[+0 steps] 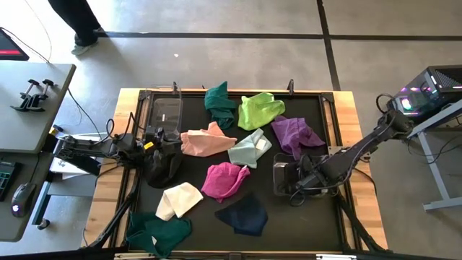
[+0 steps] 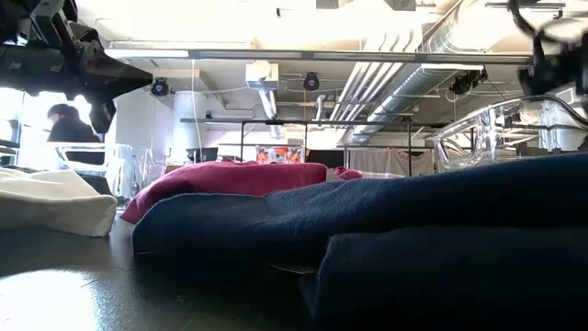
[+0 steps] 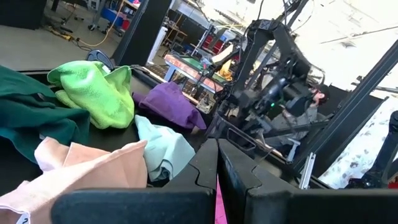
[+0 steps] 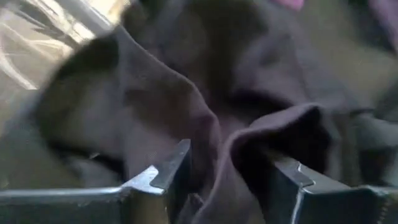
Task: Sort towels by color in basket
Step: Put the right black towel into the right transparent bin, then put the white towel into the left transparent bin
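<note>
Right gripper: fingers part-open, a fold of the black towel between them; you sit right over it.
Left gripper: shut, empty, waiting near the peach towel.

My left arm reaches in from the left edge of the table and lies low along it. My left gripper sits toward the left side at about mid-depth, its two fingers pressed flat together. My right arm comes in from the right edge, angled down and inward. My right gripper is over the right half of the table, fingers parted, with a fold of dark cloth rising between them.
</note>
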